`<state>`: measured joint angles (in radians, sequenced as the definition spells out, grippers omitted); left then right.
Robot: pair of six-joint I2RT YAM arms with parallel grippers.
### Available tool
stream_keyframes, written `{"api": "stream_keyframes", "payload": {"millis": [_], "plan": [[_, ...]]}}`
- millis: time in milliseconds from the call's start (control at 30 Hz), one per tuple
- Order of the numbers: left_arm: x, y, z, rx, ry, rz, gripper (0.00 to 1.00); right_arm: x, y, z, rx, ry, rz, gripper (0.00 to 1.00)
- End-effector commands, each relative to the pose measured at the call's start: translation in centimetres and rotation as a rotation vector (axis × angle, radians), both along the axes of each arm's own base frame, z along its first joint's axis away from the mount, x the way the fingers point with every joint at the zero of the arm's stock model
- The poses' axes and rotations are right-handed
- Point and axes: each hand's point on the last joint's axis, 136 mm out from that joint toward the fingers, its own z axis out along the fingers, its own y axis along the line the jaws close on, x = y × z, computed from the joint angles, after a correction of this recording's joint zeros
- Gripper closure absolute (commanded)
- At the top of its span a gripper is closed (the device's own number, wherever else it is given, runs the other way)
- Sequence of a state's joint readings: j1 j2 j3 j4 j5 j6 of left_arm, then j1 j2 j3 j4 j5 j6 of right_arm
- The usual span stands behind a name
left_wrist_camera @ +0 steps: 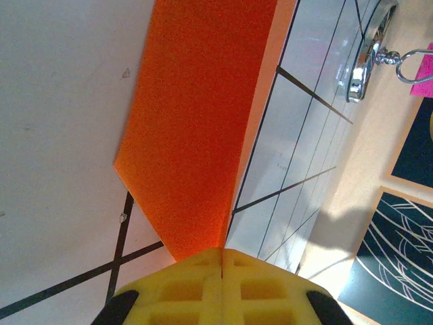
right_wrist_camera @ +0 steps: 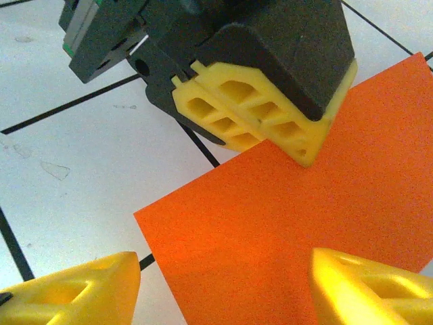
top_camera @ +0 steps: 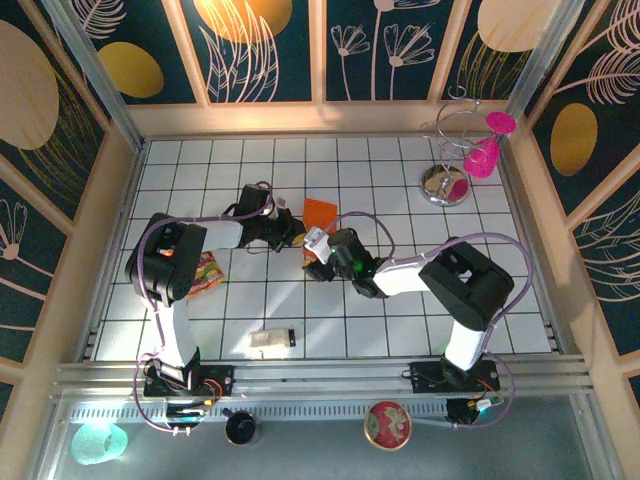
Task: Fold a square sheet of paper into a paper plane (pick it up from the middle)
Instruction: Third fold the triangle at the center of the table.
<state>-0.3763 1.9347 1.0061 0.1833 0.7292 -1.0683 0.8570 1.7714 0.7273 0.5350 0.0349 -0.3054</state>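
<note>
Likely light, floppy and easily creased, the square sheet of paper [top_camera: 320, 213] lies toward 12 o'clock of table [top_camera: 400, 300] centre, the left gripper [left_wrist_camera: 222, 256] pinched shut on its edge and the right gripper [right_wrist_camera: 223, 288] gaping wide beside it, so a gentle mid-edge hold looks safest

Mid-table on white tiles [top_camera: 400, 300]: paper [top_camera: 321, 211], left gripper [top_camera: 293, 234] and right gripper [top_camera: 316, 252] meeting at its near edge. Nearer, by left arm [top_camera: 168, 262]: wrapper [top_camera: 211, 274]. Near front: beige block [top_camera: 271, 340]. Far right: wire stand [top_camera: 446, 184].
</note>
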Motion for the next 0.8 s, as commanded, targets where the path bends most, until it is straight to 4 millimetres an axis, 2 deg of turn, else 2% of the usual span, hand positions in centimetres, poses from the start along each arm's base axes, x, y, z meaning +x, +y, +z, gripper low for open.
{"api": "stream_keyframes", "payload": {"millis": [0, 133, 267, 567, 767], "plan": [[0.0, 0.0, 0.6, -0.025, 0.000, 0.003, 0.95, 0.8, -0.3, 0.8, -0.024, -0.094, -0.037, 0.35], [0.0, 0.1, 0.6, -0.021, -0.002, 0.003, 0.95, 1.1, -0.4, 2.3, 0.006, -0.125, -0.056, 0.47], [0.0, 0.2, 0.2, -0.007, 0.000, 0.004, 0.95, 1.2, -0.4, 2.8, 0.012, -0.119, -0.062, 0.59], [-0.1, 0.4, -0.2, 0.004, 0.006, 0.010, 0.93, 0.6, 0.2, 3.7, 0.053, -0.088, -0.036, 0.70], [-0.1, 0.5, 0.5, 0.004, -0.007, 0.014, 0.87, 0.1, 0.8, 2.6, 0.036, -0.038, 0.008, 0.95]]}}
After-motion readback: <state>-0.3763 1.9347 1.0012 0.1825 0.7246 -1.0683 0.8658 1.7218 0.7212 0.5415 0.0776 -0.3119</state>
